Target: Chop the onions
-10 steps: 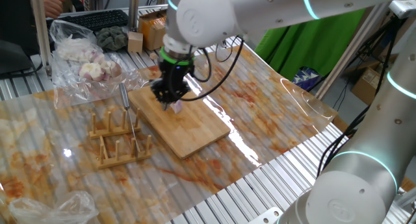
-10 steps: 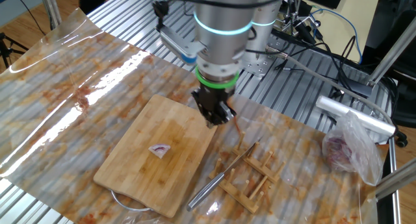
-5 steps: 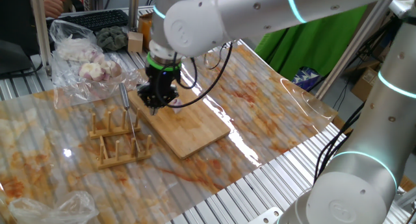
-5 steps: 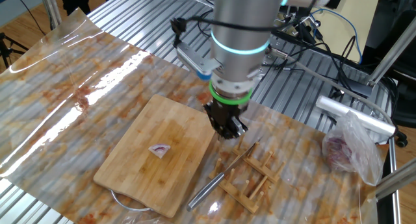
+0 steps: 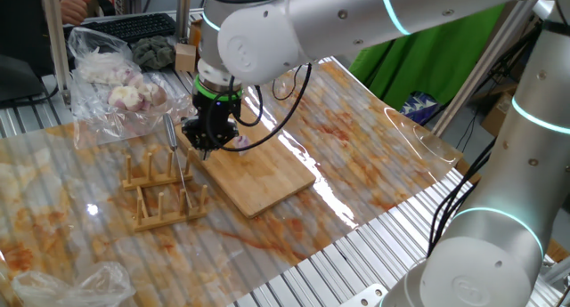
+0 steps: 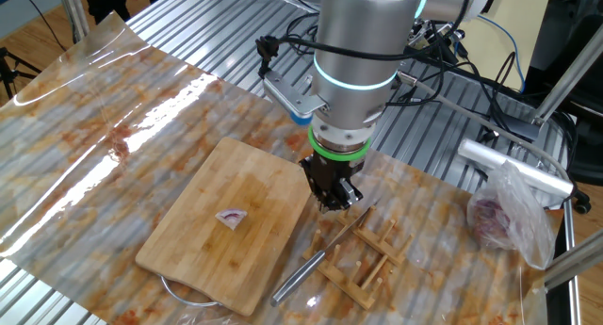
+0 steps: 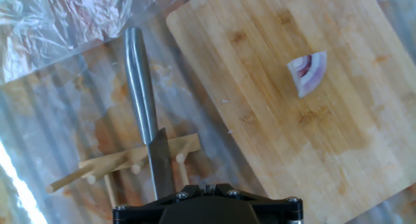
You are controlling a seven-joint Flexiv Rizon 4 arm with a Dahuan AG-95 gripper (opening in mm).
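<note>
A small pink-and-white onion wedge (image 6: pixel 231 218) (image 7: pixel 307 73) lies alone on the wooden cutting board (image 6: pixel 212 251) (image 7: pixel 260 120). My gripper (image 6: pixel 332 199) (image 5: pixel 207 141) hangs shut and holds nothing. It is above the board's edge on the rack side, beside the wooden rack (image 6: pixel 373 259) (image 5: pixel 166 193). A knife with a round metal handle (image 7: pixel 137 68) (image 6: pixel 300 276) rests in that rack, blade between the pegs. In the hand view the closed fingertips (image 7: pixel 207 187) sit just below the blade. The onion is a hand's width away from the gripper.
A clear plastic bag of whole purple-white bulbs (image 5: pixel 114 80) (image 6: pixel 510 218) lies beyond the rack. A crinkled clear sheet (image 6: pixel 113 118) covers the stained tabletop. Cables and metal posts (image 6: pixel 499 160) stand behind the arm.
The shut gripper has moved slightly closer to the rack and the knife. The onion wedge has stayed in place.
</note>
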